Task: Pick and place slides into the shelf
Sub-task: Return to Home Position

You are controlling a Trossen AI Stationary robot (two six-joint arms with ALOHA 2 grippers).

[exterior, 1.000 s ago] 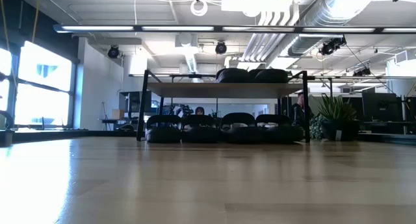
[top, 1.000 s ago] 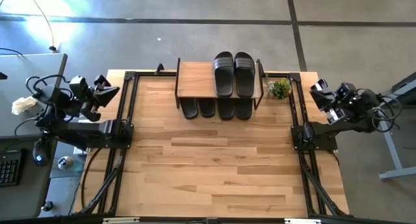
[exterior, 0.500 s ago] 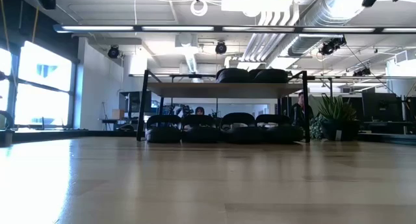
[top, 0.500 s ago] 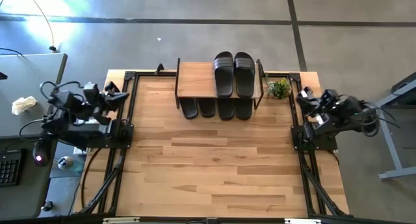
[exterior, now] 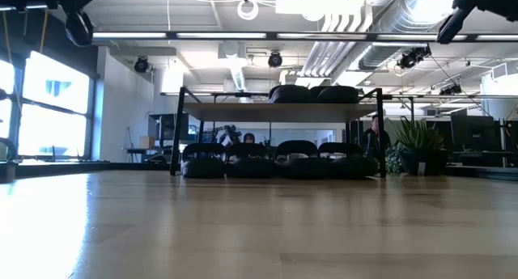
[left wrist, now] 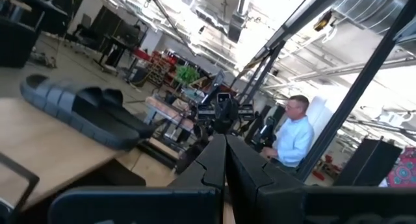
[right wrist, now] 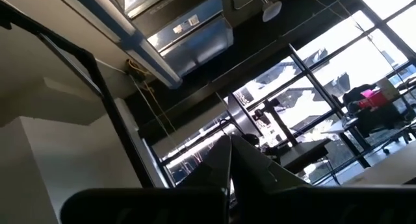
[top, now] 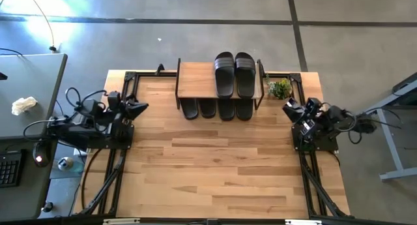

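While both arms sit high over the tabletop's [top: 215,166] side edges, left fingers [top: 139,108] are pressed together w/ nothing between them, over the left edge & aimed inward. The right fingers [top: 289,108] are likewise together & empty at the right edge, near a small plant [top: 280,89]. The shelf [top: 195,80] stands at far mid: 2 slides [top: 225,75] side by side on the top board's right half, 4 more in a row underneath, ends poking out past the board.
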